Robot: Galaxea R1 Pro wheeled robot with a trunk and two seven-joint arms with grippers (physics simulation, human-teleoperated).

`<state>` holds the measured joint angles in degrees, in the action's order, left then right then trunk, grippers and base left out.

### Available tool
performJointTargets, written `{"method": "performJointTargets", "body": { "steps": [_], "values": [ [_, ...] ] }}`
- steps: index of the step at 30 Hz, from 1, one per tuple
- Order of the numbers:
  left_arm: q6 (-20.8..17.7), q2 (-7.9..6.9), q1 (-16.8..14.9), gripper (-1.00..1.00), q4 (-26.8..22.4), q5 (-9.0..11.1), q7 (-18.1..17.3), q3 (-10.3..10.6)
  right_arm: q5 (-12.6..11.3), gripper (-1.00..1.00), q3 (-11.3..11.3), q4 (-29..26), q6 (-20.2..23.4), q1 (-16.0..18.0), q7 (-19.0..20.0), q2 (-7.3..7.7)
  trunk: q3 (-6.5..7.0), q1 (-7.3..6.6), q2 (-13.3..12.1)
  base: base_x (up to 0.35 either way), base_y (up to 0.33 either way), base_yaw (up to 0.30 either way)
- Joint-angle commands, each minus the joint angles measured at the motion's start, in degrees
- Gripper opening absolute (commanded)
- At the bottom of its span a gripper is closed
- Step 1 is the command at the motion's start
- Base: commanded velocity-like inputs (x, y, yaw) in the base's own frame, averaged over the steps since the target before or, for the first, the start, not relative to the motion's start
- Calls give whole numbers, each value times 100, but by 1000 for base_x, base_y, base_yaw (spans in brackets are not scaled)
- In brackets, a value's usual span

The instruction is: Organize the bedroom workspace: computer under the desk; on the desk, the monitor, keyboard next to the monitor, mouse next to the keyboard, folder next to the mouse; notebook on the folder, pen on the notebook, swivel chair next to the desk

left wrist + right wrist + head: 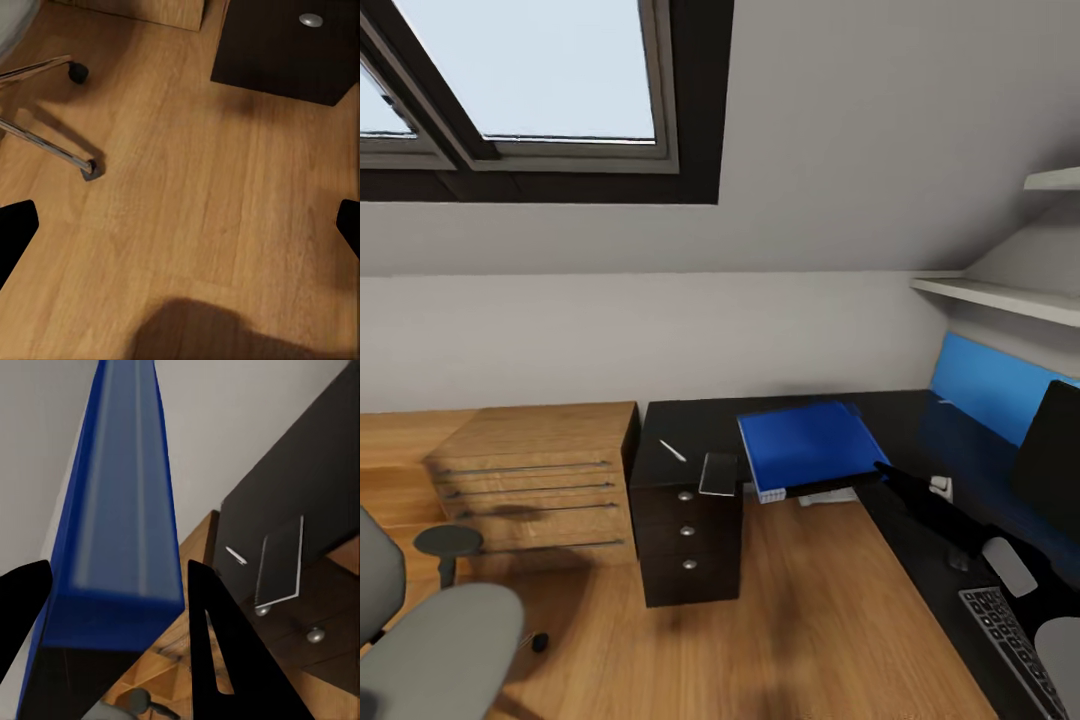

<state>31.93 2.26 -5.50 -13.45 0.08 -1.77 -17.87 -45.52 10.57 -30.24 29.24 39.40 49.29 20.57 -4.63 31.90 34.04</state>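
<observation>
The blue folder point(805, 445) is over the inner corner of the black desk point(900, 415), its near edge jutting past the desk front. My right gripper point(880, 468) is shut on its right edge. In the right wrist view the folder point(124, 532) sits between both black fingers point(217, 645). The dark notebook point(718, 473) and the white pen point(673, 451) lie on the desk's left end, above the drawers. Monitor point(1050, 460), mouse point(1010, 565) and keyboard point(1010, 630) are on the desk's right wing. The grey swivel chair point(430, 630) stands at lower left. My left gripper point(184, 217) hangs open over the floor.
A light wooden drawer unit point(540, 480) stands left of the desk's black drawers point(688, 535). White shelves point(1000, 295) hang above the blue back panel point(985, 385). The chair's chrome legs point(45, 142) and a caster point(77, 72) lie near my left gripper.
</observation>
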Motion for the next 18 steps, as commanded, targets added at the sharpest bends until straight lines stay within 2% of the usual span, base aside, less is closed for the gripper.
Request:
{"method": "performJointTargets", "body": {
  "steps": [1, 13, 18],
  "values": [
    [15, 2, -3, 100, 0, 0, -21, -24, -35, -100, 14, 17, 26, 7, 3, -1, -10, 2, 10, 0, 0, -254],
    [23, 2, -3, 100, 0, -7, -24, -23, -36, -100, 160, 53, -6, 7, -5, -9, -9, 2, 10, 0, 0, -259],
    [23, 2, -3, 100, 0, -8, -25, -23, -36, -100, 164, 53, 3, 7, 21, -10, -9, 2, 10, 0, 0, -115]
  ]
}}
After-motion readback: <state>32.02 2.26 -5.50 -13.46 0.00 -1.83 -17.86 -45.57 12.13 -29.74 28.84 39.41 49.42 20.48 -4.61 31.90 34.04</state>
